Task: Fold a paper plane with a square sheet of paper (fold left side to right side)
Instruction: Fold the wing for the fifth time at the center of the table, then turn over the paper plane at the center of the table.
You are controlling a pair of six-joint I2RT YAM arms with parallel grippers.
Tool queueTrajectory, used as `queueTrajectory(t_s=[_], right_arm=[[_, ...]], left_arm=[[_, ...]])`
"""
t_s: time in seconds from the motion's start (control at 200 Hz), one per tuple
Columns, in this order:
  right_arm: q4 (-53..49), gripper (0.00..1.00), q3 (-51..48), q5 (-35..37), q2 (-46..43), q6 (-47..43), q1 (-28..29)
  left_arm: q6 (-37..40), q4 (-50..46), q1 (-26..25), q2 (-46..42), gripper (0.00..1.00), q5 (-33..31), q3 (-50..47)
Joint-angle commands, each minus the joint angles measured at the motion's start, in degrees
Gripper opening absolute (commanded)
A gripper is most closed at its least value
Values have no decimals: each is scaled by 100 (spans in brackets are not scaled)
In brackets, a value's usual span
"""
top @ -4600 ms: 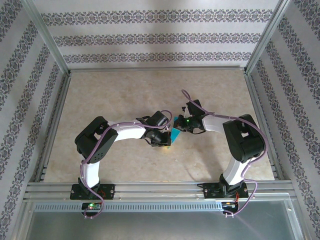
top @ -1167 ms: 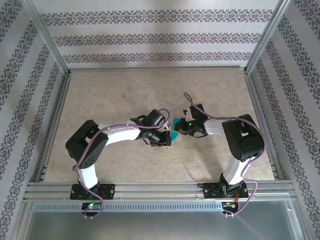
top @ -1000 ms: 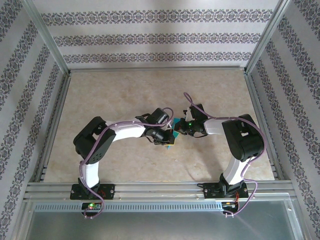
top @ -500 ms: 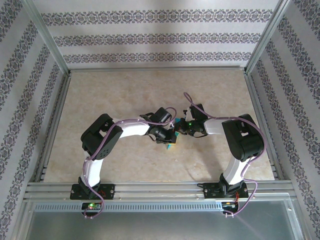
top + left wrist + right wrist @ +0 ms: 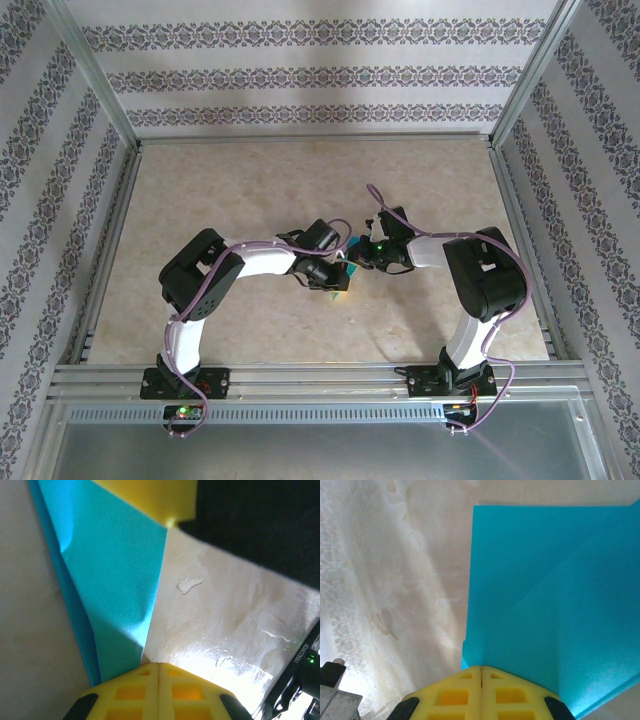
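The square sheet of paper (image 5: pixel 349 267) is teal-blue and folded down to a small piece at the middle of the table, between the two grippers. My left gripper (image 5: pixel 336 281) is shut, its tips (image 5: pixel 158 666) touching the narrow pointed end of the paper (image 5: pixel 112 580); nothing shows in the seam between its fingers. My right gripper (image 5: pixel 359 263) is also shut, its tips (image 5: pixel 481 670) resting at the near left corner of the paper (image 5: pixel 545 590), where a diagonal folded layer shows. A yellow finger (image 5: pixel 155 497) of the right gripper lies on the paper's far end.
The beige marbled table (image 5: pixel 250 190) has open room all round the paper. An aluminium frame (image 5: pixel 300 378) runs along the near edge and patterned walls close in the sides. A small pale chip (image 5: pixel 189 585) lies on the table beside the paper.
The left arm's elbow swung right and its gripper slid a little toward the paper. The right gripper stayed on the paper; the paper barely moved.
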Motion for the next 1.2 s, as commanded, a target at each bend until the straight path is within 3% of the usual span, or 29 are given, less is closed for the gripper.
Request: queueTrajectory(t_s=[0.0, 0.405, 0.555, 0.77, 0.814, 0.929, 1.059, 1.194], right_arm=[[-774, 0, -190, 567, 425, -213, 47], [-668, 0, 241, 45, 165, -148, 38], [-1143, 14, 588, 163, -476, -183, 46], [-2649, 50, 1160, 1390, -1199, -92, 282], [-2903, 61, 1251, 1750, -1259, 39, 397], [-3669, 70, 1595, 2696, -1196, 653, 717], [-4911, 79, 2255, 3957, -848, 1515, 1142], [-5744, 80, 2969, 4295, -290, 2059, 1318]], left_arm=[[203, -500, 35, -156, 0, -125, -421], [-82, 207, 36, -1235, 0, 32, -1471], [-313, 734, 182, -1924, 1, -55, -1738], [-288, 983, 582, -2712, 5, -744, -1935], [-278, 981, 669, -2826, 5, -945, -1972], [-299, 1023, 873, -3026, 6, -1333, -2063], [-358, 1278, 1067, -3190, 8, -1363, -2256], [-332, 1295, 1195, -3339, 12, -1402, -2441]])
